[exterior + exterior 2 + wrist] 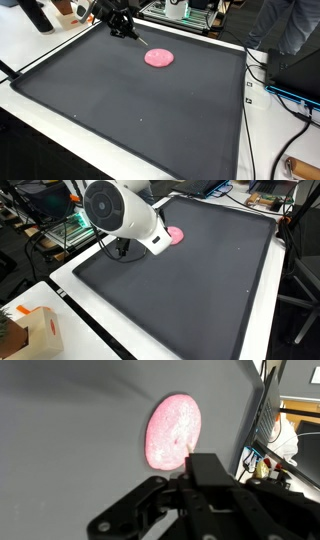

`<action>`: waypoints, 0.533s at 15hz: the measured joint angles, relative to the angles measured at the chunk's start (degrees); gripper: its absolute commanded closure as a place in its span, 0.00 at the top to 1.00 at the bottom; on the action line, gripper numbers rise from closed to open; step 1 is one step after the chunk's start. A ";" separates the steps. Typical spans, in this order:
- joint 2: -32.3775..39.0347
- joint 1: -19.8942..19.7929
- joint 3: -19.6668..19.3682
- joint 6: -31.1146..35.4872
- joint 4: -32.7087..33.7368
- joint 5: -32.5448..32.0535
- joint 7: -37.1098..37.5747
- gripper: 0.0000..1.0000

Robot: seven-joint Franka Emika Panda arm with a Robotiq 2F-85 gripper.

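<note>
Pink disc [159, 58] sitting flat on the dark mat [120, 110], toward the far edge, and that's the one thing on the whole sheet! The gripper [125, 28] hangs just beyond it near the mat's back corner, tilted down toward it. Look at the wrist view: the gripper [190, 475] has its jaws pinched right together on a slim stick [188, 454], whose tip pokes out over the near rim of the disc [173, 430]. It may be a pen or a probe; the picture is too soft to say. In an exterior view the stick [140, 38] slants down and stops just short of the disc, apart from it by my reading. So: the grasp on the stick looks done, contact with the disc not yet made, and the disc shows small dents in its top.
</note>
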 measured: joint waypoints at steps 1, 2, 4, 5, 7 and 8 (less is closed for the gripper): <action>-0.05 0.19 0.02 0.00 0.16 -0.24 0.09 0.03; -0.14 0.42 0.03 0.05 0.32 -0.59 0.21 0.03; -0.47 0.93 0.08 0.08 0.58 -1.49 0.43 0.03; -0.77 1.20 0.14 0.14 0.60 -2.00 0.66 0.03; -1.51 1.75 0.37 0.15 0.62 -3.04 1.56 0.03; -1.94 2.08 0.47 0.15 0.63 -3.67 2.27 0.03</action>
